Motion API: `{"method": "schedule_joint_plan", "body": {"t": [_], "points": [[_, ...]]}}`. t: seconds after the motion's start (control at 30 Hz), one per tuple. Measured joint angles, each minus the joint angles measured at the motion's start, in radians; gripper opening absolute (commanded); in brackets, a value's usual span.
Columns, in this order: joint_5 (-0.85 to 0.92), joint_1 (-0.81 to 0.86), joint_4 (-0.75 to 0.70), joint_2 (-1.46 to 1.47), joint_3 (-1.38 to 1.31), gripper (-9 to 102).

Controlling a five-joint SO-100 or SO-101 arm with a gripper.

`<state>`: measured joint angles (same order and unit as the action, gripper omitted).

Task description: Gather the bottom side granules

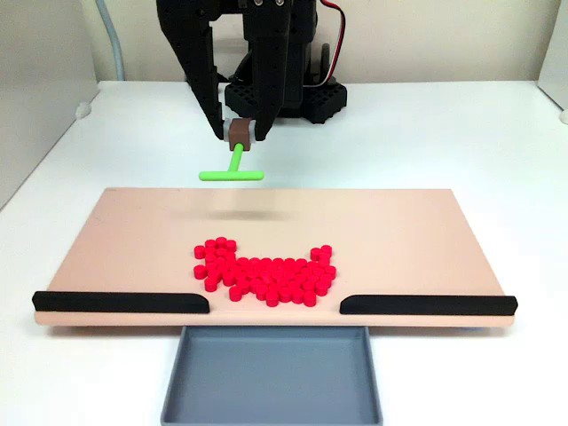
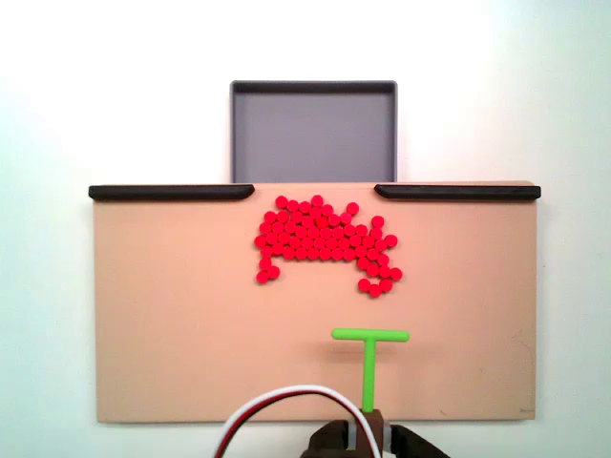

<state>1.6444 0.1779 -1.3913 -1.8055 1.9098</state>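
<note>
A cluster of small red granules (image 1: 264, 274) lies on the tan board (image 1: 133, 240), close to the gap between two black rails; in the other fixed view the granules (image 2: 323, 240) sit just below that gap. My black gripper (image 1: 240, 135) hangs above the board's far edge, shut on the brown handle of a green T-shaped stick (image 1: 232, 170). The stick's crossbar floats above the board, clear of the granules. From above, the stick (image 2: 369, 355) points at the cluster, and the gripper (image 2: 368, 434) sits at the bottom edge.
A grey tray (image 1: 271, 377) sits below the gap between the black rails (image 1: 120, 302), (image 1: 428, 304). In the other fixed view the tray (image 2: 312, 88) is at the top. The arm's base (image 1: 293, 93) stands behind the board. White table surrounds it.
</note>
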Motion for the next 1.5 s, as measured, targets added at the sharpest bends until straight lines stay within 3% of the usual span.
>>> {"method": "schedule_joint_plan", "body": {"t": [0.63,1.5], "points": [[0.101,0.044,0.183,0.006,0.186,0],[0.129,0.052,0.311,0.133,0.163,0]]}}
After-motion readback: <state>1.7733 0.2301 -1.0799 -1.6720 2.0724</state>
